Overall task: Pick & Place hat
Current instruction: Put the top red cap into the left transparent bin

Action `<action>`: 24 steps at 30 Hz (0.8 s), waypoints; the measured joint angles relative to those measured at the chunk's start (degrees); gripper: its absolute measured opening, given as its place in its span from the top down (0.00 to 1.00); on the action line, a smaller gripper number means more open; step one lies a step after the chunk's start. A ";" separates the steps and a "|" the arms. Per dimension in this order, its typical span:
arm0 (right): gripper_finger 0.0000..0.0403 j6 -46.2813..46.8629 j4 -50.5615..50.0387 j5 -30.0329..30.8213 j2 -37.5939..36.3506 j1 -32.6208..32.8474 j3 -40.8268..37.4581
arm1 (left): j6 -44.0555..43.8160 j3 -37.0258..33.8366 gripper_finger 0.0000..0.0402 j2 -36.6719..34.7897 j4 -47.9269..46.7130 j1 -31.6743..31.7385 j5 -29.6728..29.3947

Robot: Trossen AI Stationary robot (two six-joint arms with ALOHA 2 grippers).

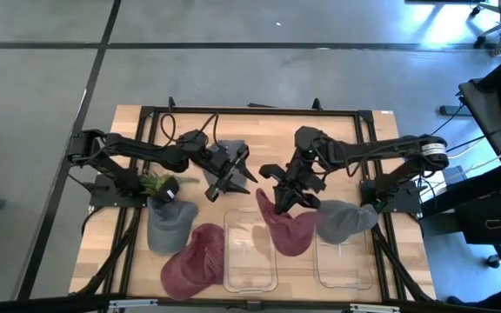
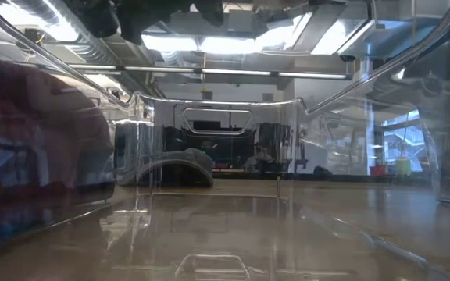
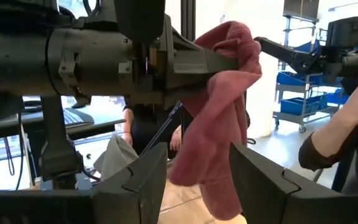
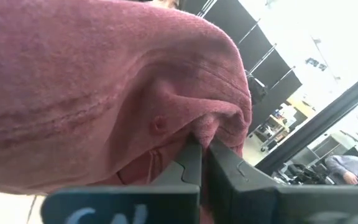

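A maroon hat (image 1: 287,228) hangs from my right gripper (image 1: 279,198) near the table's middle, between two clear bins; the left wrist view shows this hat (image 3: 219,124) drooping from the right gripper (image 3: 229,59). My left gripper (image 1: 233,178) is open and hovers just left of it, holding nothing; its fingers (image 3: 135,180) frame the hanging hat. A second maroon hat (image 1: 191,263) lies flat near the table's near edge. One grey hat (image 1: 169,224) lies at left and another (image 1: 346,219) at right. My right gripper (image 4: 202,144) pinches a bunched fold of the maroon hat's cloth (image 4: 213,124) between its two shut fingers, coming in level from the side. The hat hangs slack below the fingers. Whether its lower end touches the table I cannot tell.
Two clear plastic bins stand at the near side, one in the middle (image 1: 249,269) and one to the right (image 1: 342,265). A green item (image 1: 159,184) sits by the left grey hat. A person's arm (image 3: 340,130) shows beyond the table. The black frame (image 1: 250,110) borders the table.
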 joint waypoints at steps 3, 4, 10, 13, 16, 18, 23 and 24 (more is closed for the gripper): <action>0.99 0.14 2.33 0.03 1.65 -0.07 0.00 | 0.06 0.02 0.58 0.00 -0.22 -0.25 -0.01; 0.99 0.15 2.97 0.04 2.16 -0.25 0.00 | 0.06 0.02 0.58 0.00 -0.28 -0.27 0.02; 0.99 0.17 4.27 0.10 3.40 -1.49 0.00 | 0.07 0.03 0.58 0.00 -1.96 -0.26 2.92; 0.99 0.39 4.86 0.16 3.40 -2.03 0.00 | 0.08 0.02 0.58 0.00 -1.94 -0.31 3.09; 0.99 0.39 4.86 3.40 3.40 -2.21 0.00 | 0.17 0.02 0.58 0.00 -1.77 -0.26 3.08; 0.99 0.38 5.13 5.49 3.74 -2.27 0.00 | 0.96 0.02 0.58 0.00 -1.71 -0.26 3.08; 0.98 1.62 5.07 8.08 4.87 -3.16 0.00 | 1.55 0.02 0.58 0.00 -1.70 -0.26 3.78; 0.98 2.45 5.05 8.12 4.99 -3.46 0.00 | 1.57 0.02 0.58 0.00 -1.68 -0.24 4.53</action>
